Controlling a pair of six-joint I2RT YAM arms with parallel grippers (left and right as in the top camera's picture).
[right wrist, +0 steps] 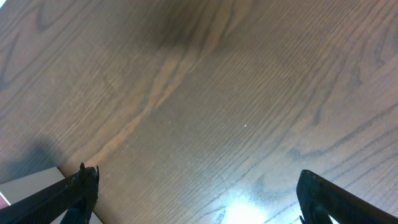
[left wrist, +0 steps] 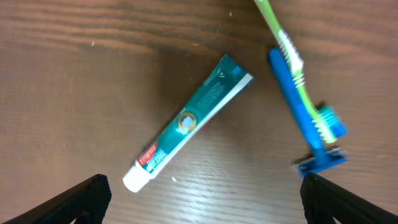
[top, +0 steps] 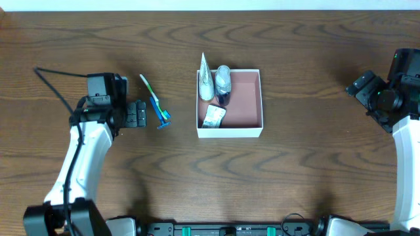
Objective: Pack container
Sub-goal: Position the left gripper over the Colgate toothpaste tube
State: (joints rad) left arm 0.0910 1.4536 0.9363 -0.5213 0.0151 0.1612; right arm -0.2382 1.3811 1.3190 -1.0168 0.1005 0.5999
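The container [top: 244, 98], a square white-walled box with a pinkish-brown inside, sits mid-table. It holds a silver cone-shaped tube [top: 205, 82], a silver pouch [top: 224, 80] and a small sachet [top: 213, 116]. My left gripper [top: 136, 115] is open and empty, left of the box. In the left wrist view [left wrist: 202, 202] it hovers over a teal toothpaste tube [left wrist: 193, 118], which lies just ahead of the fingers. A green toothbrush [top: 149, 90] [left wrist: 286, 50] and a blue razor [top: 162, 116] [left wrist: 305, 118] lie side by side. My right gripper [top: 359, 86] [right wrist: 199, 199] is open and empty, far right.
The table is dark brown wood. A white corner of the box [right wrist: 25, 180] shows at the lower left of the right wrist view. The left arm's cable [top: 56, 82] trails over the table at the left.
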